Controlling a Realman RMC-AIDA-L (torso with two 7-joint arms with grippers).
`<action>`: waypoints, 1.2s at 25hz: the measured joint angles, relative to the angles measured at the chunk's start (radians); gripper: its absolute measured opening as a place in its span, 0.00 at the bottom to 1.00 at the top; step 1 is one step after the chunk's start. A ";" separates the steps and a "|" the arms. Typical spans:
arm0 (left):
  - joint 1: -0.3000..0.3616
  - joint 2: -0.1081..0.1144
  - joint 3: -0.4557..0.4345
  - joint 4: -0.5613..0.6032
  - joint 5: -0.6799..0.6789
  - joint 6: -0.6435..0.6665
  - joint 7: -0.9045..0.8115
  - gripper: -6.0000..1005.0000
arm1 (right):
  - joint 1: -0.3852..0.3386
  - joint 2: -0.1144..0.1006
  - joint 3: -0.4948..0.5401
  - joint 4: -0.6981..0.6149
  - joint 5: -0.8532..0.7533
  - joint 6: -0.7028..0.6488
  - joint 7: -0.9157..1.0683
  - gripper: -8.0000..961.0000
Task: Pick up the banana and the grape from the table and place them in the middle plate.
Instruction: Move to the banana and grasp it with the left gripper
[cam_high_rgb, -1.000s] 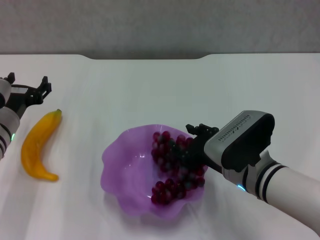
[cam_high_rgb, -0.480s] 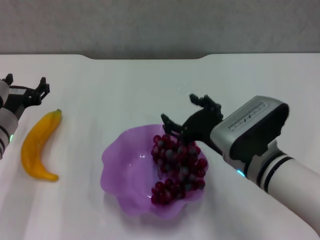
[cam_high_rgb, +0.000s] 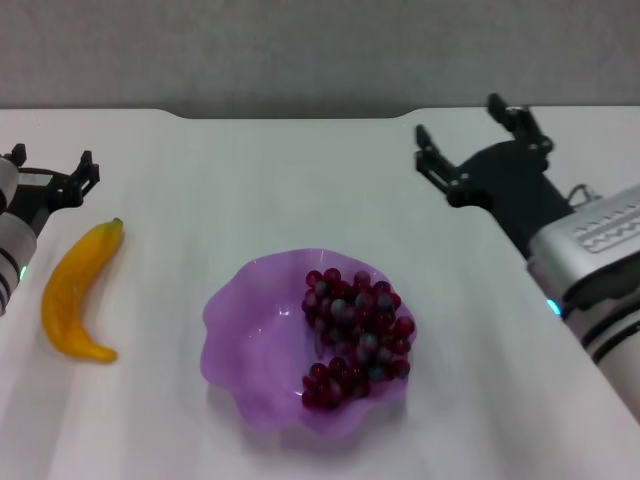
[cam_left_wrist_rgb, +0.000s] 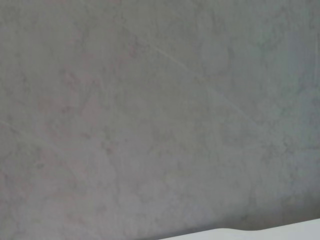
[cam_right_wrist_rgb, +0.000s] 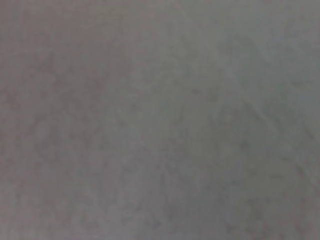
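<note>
White table (cam_high_rgb: 250, 180) with grape (cam_high_rgb: 355, 335) in middle plate (cam_high_rgb: 240, 330); wrist views mostly blank grey.

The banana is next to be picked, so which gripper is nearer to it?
Left. The left gripper hangs open just beyond the banana at its green tip; the right gripper is open far across the table, past the middle plate.

The black left end effector (cam_high_rgb: 50, 180) and its white arm are cut off by the head view's left edge. The silver-and-white right arm (cam_high_rgb: 600, 290) runs off the right edge. Both wrist views show blurred grey surface, the left one also a strip of white table.
</note>
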 joint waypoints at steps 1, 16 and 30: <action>0.000 0.000 0.000 0.000 0.000 0.000 0.000 0.88 | 0.000 -0.001 0.006 0.015 0.000 -0.005 0.023 0.93; 0.004 -0.002 -0.008 0.000 -0.005 -0.001 0.001 0.88 | -0.043 -0.002 0.185 0.192 0.000 -0.142 0.210 0.93; 0.008 -0.001 -0.008 0.000 -0.002 0.004 0.002 0.88 | 0.023 -0.002 0.248 0.411 -0.008 -0.148 0.377 0.93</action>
